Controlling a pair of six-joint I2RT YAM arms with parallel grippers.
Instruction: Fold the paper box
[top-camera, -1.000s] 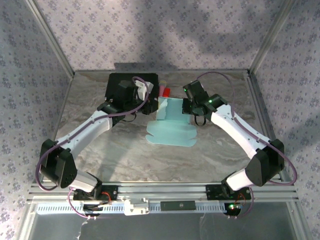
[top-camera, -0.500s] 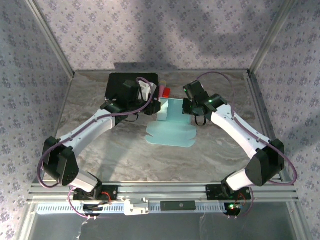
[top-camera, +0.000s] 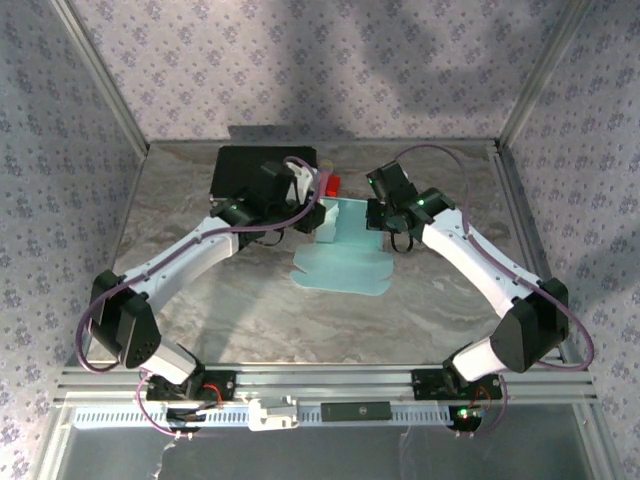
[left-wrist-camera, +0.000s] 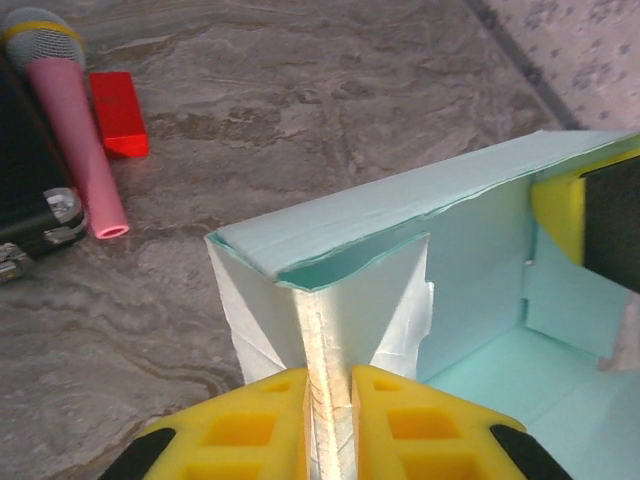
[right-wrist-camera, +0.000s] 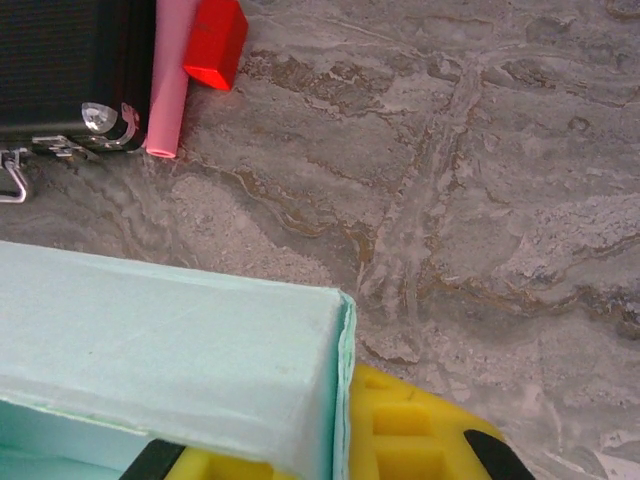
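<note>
Left wrist view: left hand (left-wrist-camera: 328, 400) pinches the box's (left-wrist-camera: 400, 205) corner flap; right hand (right-wrist-camera: 335, 455) clamps the wall to its right.

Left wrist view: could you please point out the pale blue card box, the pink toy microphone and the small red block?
pale blue card box (left-wrist-camera: 470, 250), left wrist view, inner side wall.
pink toy microphone (left-wrist-camera: 78, 135), left wrist view, handle.
small red block (left-wrist-camera: 118, 112), left wrist view, top face.

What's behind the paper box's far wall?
Beyond the paper box lie a pink microphone, a red block and a black case; whatever sits right against its wall is covered.
</note>
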